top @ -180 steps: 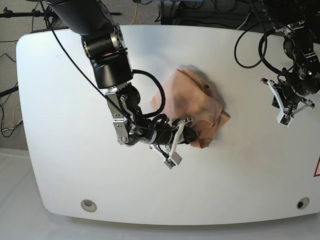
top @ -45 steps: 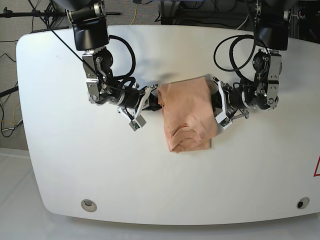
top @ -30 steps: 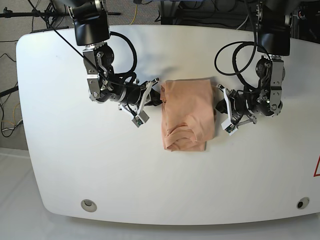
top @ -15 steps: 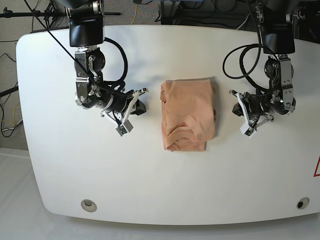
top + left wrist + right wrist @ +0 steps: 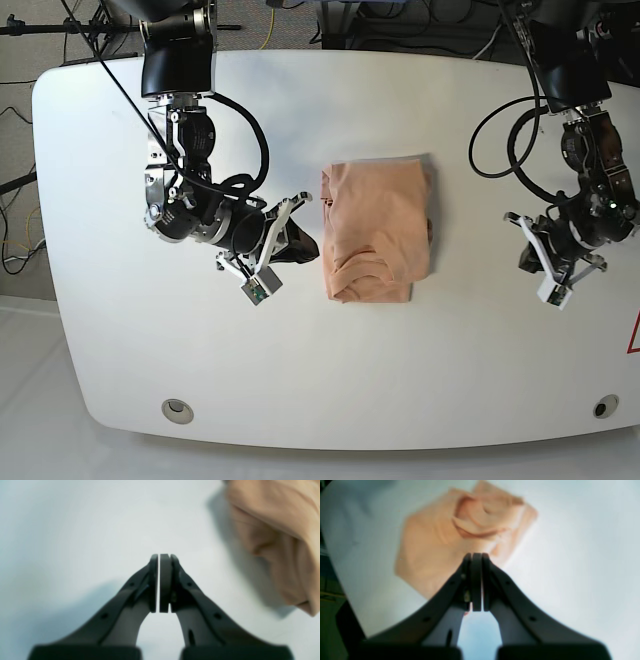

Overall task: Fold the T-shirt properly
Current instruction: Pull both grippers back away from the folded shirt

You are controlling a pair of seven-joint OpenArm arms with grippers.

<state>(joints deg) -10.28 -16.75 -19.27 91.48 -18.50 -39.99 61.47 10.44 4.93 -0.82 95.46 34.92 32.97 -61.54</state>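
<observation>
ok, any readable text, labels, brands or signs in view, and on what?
No legible text anywhere.
Red-lined marking at the table's edge: cut off by the frame, no characters readable.
T-shirt: no lettering visible on the folded faces.

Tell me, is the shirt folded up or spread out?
Folded: the T-shirt lies as a small, layered bundle, with curved creases near its lower edge and another layer poking out underneath.

peach T-shirt (image 5: 376,225), folded, lower end rumpled
</observation>
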